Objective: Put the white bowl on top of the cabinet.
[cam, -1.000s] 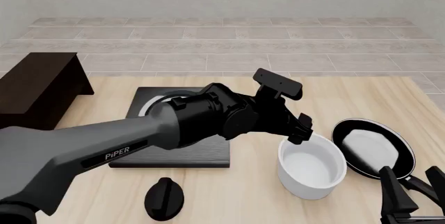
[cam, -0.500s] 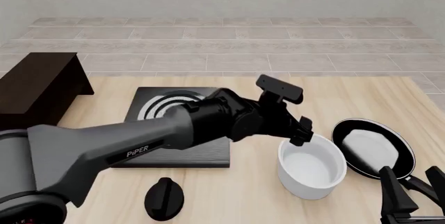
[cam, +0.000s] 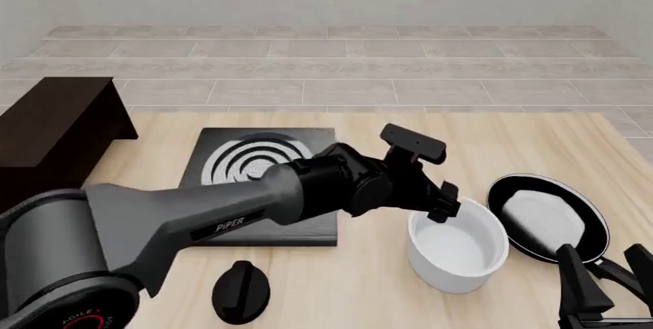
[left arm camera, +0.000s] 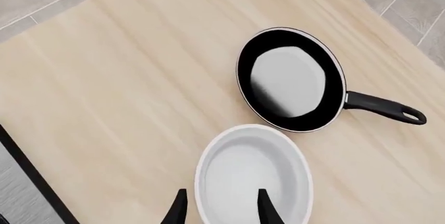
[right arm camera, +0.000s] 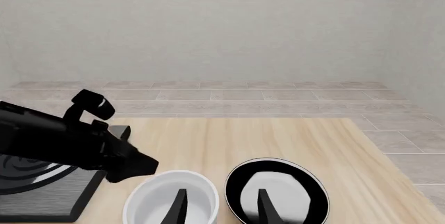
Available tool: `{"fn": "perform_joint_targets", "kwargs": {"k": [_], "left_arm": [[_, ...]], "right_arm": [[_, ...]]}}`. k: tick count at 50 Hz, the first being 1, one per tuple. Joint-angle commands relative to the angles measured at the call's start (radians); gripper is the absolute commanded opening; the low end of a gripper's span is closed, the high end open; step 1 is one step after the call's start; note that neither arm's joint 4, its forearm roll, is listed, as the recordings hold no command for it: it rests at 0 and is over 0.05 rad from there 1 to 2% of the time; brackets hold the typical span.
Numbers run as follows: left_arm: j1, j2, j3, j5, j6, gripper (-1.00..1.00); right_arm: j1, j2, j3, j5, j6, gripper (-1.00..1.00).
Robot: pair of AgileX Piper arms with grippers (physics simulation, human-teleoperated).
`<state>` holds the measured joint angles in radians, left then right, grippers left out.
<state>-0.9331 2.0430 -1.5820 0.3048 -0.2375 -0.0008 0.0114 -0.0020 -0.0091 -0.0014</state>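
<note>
front view, left gripper (cam: 446,210) lower, straddling white bowl (cam: 458,249) rim

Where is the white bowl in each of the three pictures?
Front view: the white bowl sits on the table, with the left gripper at its near-left rim.
Left wrist view: the bowl is at the fingertips, one finger inside, one outside.
Right wrist view: the bowl lies past the right gripper.
Shared landmark: the black frying pan right beside the bowl.
</note>
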Motion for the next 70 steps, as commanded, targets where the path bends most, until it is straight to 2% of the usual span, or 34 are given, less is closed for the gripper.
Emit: {"fn": "perform_joint_targets", "kwargs": {"k": [1, 48, 49, 68, 69, 70], "left_arm": [[0.000, 0.033, -0.009, -0.016, -0.002, 1.00], [0.015, 0.192, -0.076, -0.045, -0.041, 1.00], [0.020, 0.195, -0.082, -0.043, -0.022, 1.00], [0.032, 0.259, -0.134, -0.021, -0.025, 1.00], [0.038, 0.261, -0.143, -0.018, 0.004, 1.00], [0.033, 0.262, -0.139, -0.021, -0.014, 1.00]], "right_arm": [[0.000, 0.000, 0.000, 0.000, 0.000, 1.00], [0.000, 0.000, 0.000, 0.000, 0.000, 1.00], [0.000, -0.001, 0.000, 0.000, 0.000, 1.00], [0.000, 0.000, 0.000, 0.000, 0.000, 1.00], [0.000, 0.000, 0.000, 0.000, 0.000, 1.00], [0.000, 0.000, 0.000, 0.000, 0.000, 1.00]]}}
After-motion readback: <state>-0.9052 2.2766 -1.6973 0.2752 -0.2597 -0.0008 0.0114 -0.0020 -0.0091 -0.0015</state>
